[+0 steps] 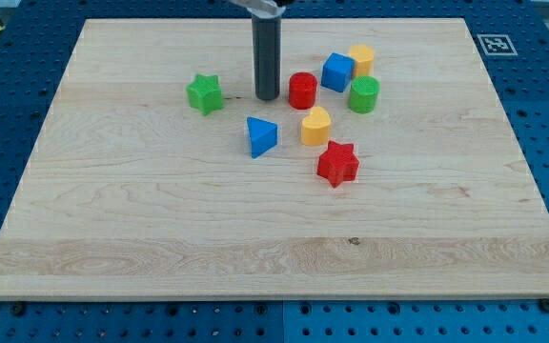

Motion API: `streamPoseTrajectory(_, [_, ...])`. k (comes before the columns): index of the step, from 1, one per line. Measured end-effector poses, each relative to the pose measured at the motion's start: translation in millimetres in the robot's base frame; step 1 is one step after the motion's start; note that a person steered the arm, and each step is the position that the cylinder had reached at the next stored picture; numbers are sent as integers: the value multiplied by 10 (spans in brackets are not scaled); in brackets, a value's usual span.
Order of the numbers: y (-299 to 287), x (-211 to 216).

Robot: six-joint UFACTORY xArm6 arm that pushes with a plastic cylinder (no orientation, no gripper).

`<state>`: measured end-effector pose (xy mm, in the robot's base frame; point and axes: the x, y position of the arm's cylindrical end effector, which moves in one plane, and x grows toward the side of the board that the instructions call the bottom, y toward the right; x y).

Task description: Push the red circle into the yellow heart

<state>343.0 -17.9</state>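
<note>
Red circle [302,90] stands just to the view's right of my tip [267,97], a bare rod with nothing to clench; yellow heart [315,126] lies below-right, close by; a rightward push risks driving the circle into the blue cube [337,71] instead.

Eight blocks are sitting on the wooden board [160,238]. Two are showing red: one circle [301,90] and one star [337,163]. Two are showing green: one star [204,94] and one round block [363,94]. Two are showing blue: one cube [337,71] and one wedge-shaped block [261,136]. Two are showing yellow: one heart [315,126] and one block [361,58] of unclear shape at the cube's 2 o'clock. That is making eight blocks. One dark rod is standing among them.
</note>
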Motion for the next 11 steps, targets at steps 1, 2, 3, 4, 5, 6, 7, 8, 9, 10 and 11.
streamPoseTrajectory(1, [-3, -204])
streamPoseTrajectory(2, [11, -507])
streamPoseTrajectory(3, [77, -549])
streamPoseTrajectory(4, [138, -216])
streamPoseTrajectory(5, [148, -47])
streamPoseTrajectory(6, [208, -174])
streamPoseTrajectory(7, [391, -311])
streamPoseTrajectory(8, [689, -36])
streamPoseTrajectory(9, [732, 89])
streamPoseTrajectory(10, [660, 54])
streamPoseTrajectory(11, [721, -24])
